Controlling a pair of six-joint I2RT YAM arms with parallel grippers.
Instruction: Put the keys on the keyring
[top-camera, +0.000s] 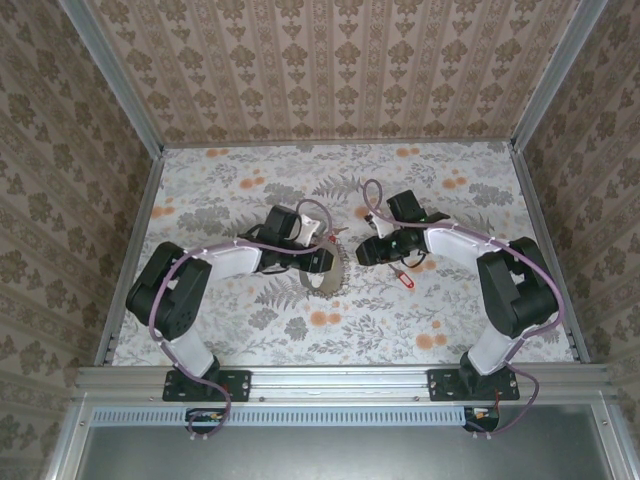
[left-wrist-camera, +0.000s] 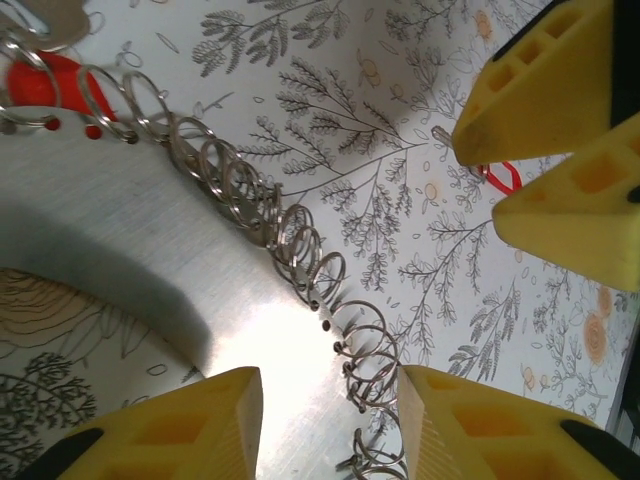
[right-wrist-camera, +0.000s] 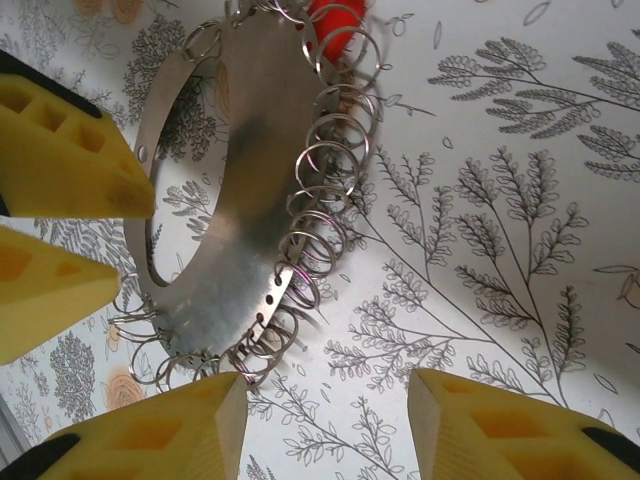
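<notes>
Left wrist view: the keyring (left-wrist-camera: 150, 230) is a bright metal crescent band on the desk (left-wrist-camera: 380, 100); lying flat or tipped up, cannot tell. Its outer edge carries a crowded row of small wire rings (left-wrist-camera: 300, 250). A solid red piece (left-wrist-camera: 45, 80) sits among the rings at the far end; threaded or merely lying there, cannot tell.

The red key (left-wrist-camera: 505, 178) lies loose on the desk just behind the right tool (left-wrist-camera: 476, 172), apart from the keyring. Judged early in the task, with at least this key left to thread.

Left tool (left-wrist-camera: 330, 375): yellow fingers partway apart, straddling the ringed edge, gripping nothing. Right tool: fingers likewise partway apart and empty, just beside the crescent.

In the way: the rings overlap one another, so singling one out looks fiddly. The two tools stand close, leaving little room. The busy floral desk print may mask small parts.
</notes>
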